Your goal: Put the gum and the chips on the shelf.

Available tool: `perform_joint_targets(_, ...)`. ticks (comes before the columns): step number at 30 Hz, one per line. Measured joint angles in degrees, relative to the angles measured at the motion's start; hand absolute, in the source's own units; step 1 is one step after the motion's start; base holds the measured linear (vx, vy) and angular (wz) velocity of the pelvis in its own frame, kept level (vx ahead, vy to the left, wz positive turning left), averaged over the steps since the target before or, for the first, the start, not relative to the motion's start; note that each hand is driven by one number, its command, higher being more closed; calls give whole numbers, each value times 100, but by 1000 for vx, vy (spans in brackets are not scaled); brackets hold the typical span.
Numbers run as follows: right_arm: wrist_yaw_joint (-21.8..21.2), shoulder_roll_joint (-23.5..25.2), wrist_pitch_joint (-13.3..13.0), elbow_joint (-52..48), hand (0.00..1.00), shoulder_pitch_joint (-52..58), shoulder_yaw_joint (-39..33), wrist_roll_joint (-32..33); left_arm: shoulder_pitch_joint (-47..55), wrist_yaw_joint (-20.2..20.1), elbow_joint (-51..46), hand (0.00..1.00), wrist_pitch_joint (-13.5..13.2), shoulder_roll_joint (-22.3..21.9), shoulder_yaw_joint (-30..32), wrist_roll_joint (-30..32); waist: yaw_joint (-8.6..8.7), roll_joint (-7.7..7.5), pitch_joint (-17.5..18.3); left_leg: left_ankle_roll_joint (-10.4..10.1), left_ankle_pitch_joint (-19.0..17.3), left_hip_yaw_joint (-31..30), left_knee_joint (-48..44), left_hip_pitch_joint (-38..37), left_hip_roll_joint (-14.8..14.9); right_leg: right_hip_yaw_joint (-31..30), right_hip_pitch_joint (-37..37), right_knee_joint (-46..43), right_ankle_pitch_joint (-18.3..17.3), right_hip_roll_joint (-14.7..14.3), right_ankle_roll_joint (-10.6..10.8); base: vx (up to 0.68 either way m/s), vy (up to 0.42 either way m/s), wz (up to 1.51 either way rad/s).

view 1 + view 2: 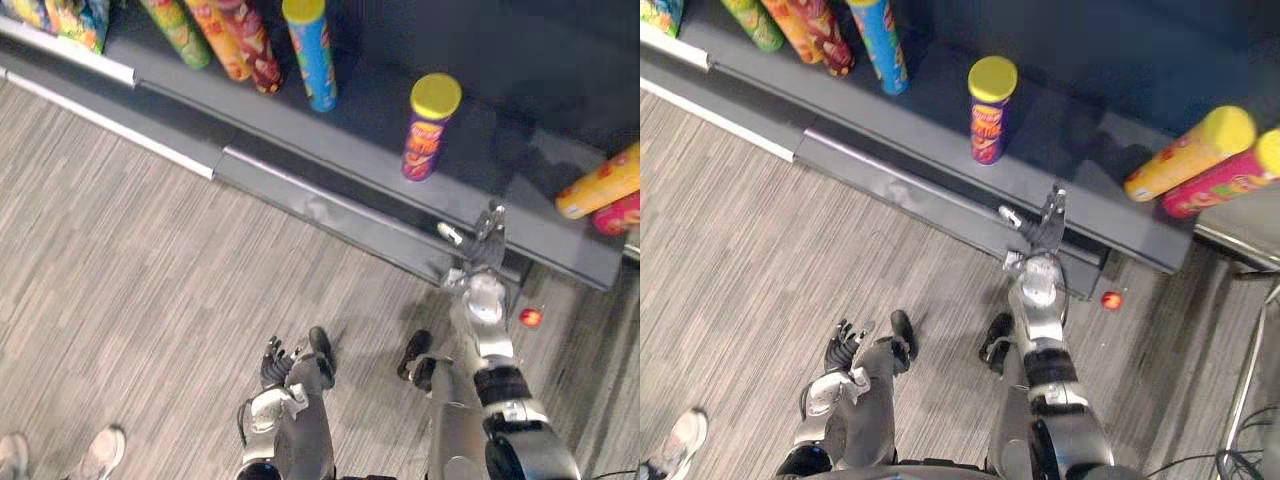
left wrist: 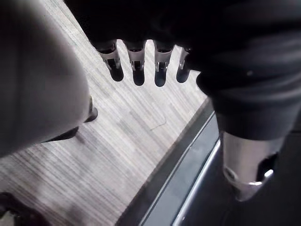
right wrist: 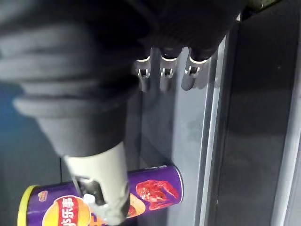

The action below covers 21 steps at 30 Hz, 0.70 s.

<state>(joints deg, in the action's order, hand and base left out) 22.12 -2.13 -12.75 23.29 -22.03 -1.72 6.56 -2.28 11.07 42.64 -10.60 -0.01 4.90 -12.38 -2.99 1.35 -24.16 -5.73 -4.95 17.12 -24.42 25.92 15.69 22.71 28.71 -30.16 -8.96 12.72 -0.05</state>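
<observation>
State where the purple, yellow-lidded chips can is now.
In the left eye view the purple can stands upright on the shelf, right of the blue can, beyond the right hand.

Soft even light, dim shelf (image 1: 365, 120)

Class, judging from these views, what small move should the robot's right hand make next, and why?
Probably draw the right hand back from the shelf: its fingers are open and empty, and the purple chips can stands upright on the shelf, apart from it.
</observation>
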Motion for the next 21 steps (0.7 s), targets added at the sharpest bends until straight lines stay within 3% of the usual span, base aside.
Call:
perform_joint_targets(2, -325, -31, 0, -1, 0, 442, 175, -33, -35, -59, 355, 0, 31, 167, 5, 230, 147, -63, 20, -38, 17, 10, 237, -334, -26, -35, -340, 331, 83, -116, 114, 95, 7, -11)
perform_joint_targets(4, -596, -137, 0, -9, 0, 928, 322, -70, -38, -140, 646, 0, 89, 309, 19, 395, 184, -145, 109, -63, 47, 8, 530, -603, -111, -74, -581, 668, 212, -203, 149, 127, 42, -16)
perform_joint_targets(9, -1541, -257, -1, 39, 0, 2504, 428, -224, 178, -501, 1450, 0, 223, 478, 466, 903, 418, -246, 691, -25, 154, -23, 1135, -1176, -327, -86, -1278, 1689, 633, -382, 274, 185, 72, -7)
perform_joint_targets(13, -2011, -230, -2, 799, 0, 3180, 365, -230, 419, -622, 1699, 0, 258, 465, 695, 1139, 454, -272, 1185, 1, 209, 89, 1705, -1788, -512, -130, -1921, 2467, 937, -468, 406, 190, 83, -10)
perform_joint_targets(15, -2134, -168, -1, 1301, 0, 3383, 185, -385, 525, -665, 1821, 0, 263, 441, 842, 1156, 462, -266, 1427, 10, 276, 133, 2037, -2088, -622, -132, -2182, 2732, 1013, -469, 476, 138, 65, -1)
perform_joint_targets(21, -2134, 56, 32, 2638, 0, 3303, -699, -356, 716, -690, 1906, 0, 354, 366, 1428, 1134, 450, -326, 1717, 5, 368, 271, 2495, -2605, -747, -204, -2541, 2986, 1067, -475, 533, 56, 35, -7)
